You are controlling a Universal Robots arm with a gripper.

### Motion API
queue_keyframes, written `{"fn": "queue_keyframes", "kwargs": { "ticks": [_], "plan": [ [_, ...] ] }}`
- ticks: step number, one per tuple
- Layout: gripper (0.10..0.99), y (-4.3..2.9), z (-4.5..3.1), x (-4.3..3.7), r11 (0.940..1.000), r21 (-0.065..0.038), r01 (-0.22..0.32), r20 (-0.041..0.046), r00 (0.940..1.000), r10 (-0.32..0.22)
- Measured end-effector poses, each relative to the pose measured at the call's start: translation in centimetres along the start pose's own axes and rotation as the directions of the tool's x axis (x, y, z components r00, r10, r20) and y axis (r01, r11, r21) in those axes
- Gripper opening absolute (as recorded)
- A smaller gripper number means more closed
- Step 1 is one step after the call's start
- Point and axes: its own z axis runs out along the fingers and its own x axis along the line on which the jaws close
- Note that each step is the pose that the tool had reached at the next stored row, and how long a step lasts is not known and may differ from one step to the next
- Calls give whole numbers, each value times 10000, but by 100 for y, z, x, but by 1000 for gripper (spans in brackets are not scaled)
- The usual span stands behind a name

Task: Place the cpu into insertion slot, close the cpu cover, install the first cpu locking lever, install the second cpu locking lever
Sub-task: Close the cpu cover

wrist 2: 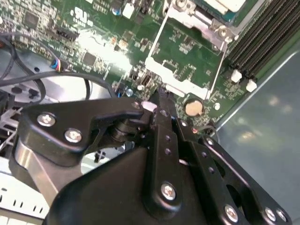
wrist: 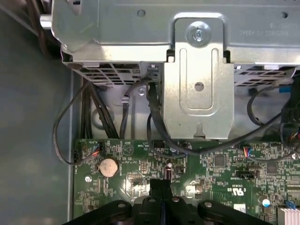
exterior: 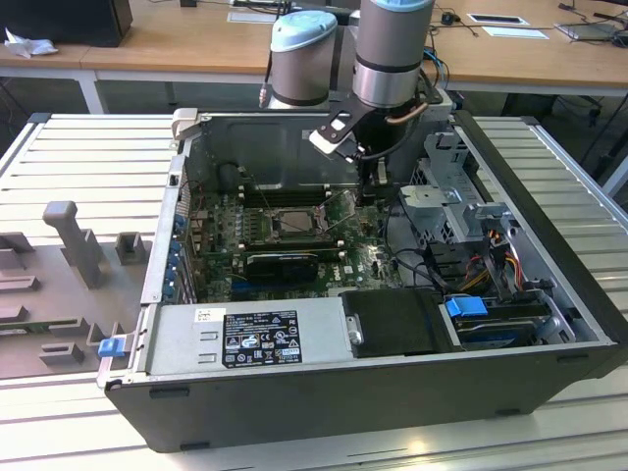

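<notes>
**Layout, from the exterior view's left to its right.** Grey fixture blocks (exterior: 74, 240) stand on the table beside the open computer case (exterior: 343, 402). Inside the case, the insertion slot (exterior: 265, 224) lies on the green mainboard (exterior: 358, 260). The cpu (exterior: 292, 222) appears to be seated in the slot with its pale face up. To the slot's right, the cpu cover (wrist 2: 174, 77) is swung open. In the second wrist view, green board shows through its central window, and its hinged edge lies toward the slot. Further right, the gripper (exterior: 379, 175) hangs from the arm, low over the board. A metal drive cage (exterior: 461, 211) stands to its right.

**Gripper state.** In both wrist views the fingers (wrist: 155, 199) are drawn together, and nothing is seen held between them. In the second wrist view the gripper (wrist 2: 158, 101) sits just beside the free edge of the cover, near a coin cell (wrist 2: 193, 108). Whether the tip touches the cover cannot be told.

**Step in hand (judgement).** Placement looks complete. The work stands at closing the cpu cover. The locking levers cannot be told apart from the cover's edges.

**What this step calls for (judgement).**
- Engage the free edge only.
- Swing the cover about its hinge, over the cpu.
- Keep the fingertips clear of the coin cell and the small board parts.
- Apply light force, because the frame is thin and the contact field beneath is delicate.
</notes>
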Motion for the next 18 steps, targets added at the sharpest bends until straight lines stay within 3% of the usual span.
{"fn": "queue_keyframes", "kwargs": {
  "ticks": [4,8,13,14,18],
  "plan": [
    [106,-27,0,1,10000,62,-1,-8,10000,1],
    [106,-107,-5,0,10000,62,-1,-9,10000,1],
    [106,-151,-7,1,10000,62,22,-39,10000,-22],
    [106,-179,-8,2,10000,61,21,-75,10000,-20],
    [106,-277,-14,2,10000,62,21,-83,10000,-20]
  ]
}}
